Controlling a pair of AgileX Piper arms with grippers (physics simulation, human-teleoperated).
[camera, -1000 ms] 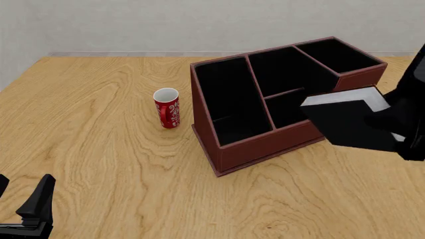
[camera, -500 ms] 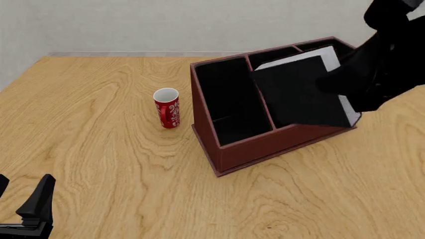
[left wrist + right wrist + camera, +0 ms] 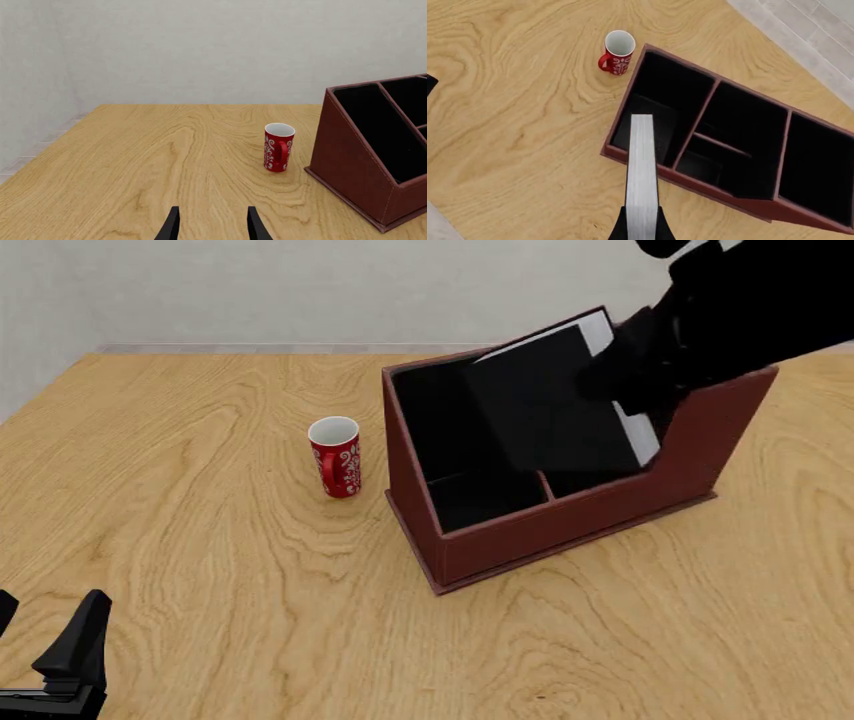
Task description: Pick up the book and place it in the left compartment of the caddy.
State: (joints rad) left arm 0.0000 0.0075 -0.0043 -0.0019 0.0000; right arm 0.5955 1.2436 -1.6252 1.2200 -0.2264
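The right gripper (image 3: 641, 226) was clamped on the book (image 3: 554, 410), its fingers pressed against both covers, and held it in the air above the caddy (image 3: 561, 525). In the front view the book hung tilted, one black cover facing the camera, its white page edge showing along the upper and right sides, its lower corner over the dividers between the left compartment (image 3: 447, 435) and the middle sections. In the right wrist view the book's white page edge (image 3: 642, 170) ran as a long narrow strip straight away from the gripper, its far end over the left compartment (image 3: 660, 112) near the caddy's front wall.

The caddy stood toward the tabletop's far right, skewed to the table (image 3: 200, 570) edges. A red patterned cup (image 3: 336, 457) stood just beside its left end, apart from it.

The left gripper (image 3: 211, 227) hung unclenched and empty over the near left corner.
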